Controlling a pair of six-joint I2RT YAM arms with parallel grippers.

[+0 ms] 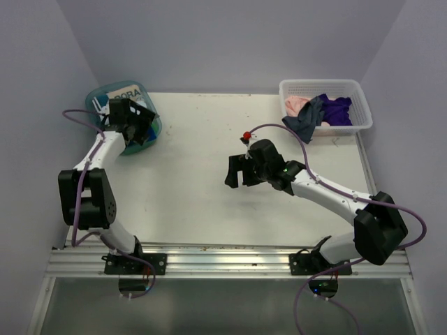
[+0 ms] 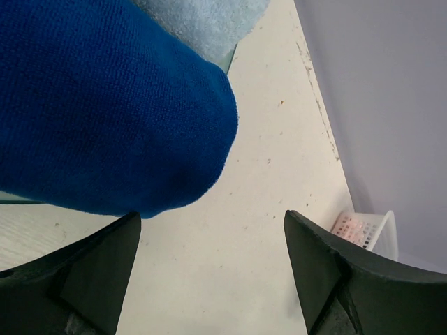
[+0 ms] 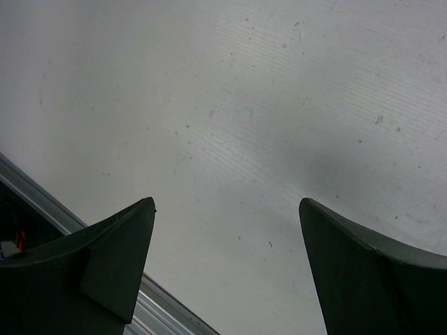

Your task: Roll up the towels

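Left gripper hangs with fingers spread wide and nothing between them at the round teal plastic tub, ten o'clock on the white table. A bundled royal blue towel sits just past its tips, with a light blue towel behind it. A card in the tub reads "ORA"; the rest is hard to make out. The right gripper, equally wide, hovers mid-table. A pink towel, a grey towel and a purple towel fill the white lattice basket at one o'clock.
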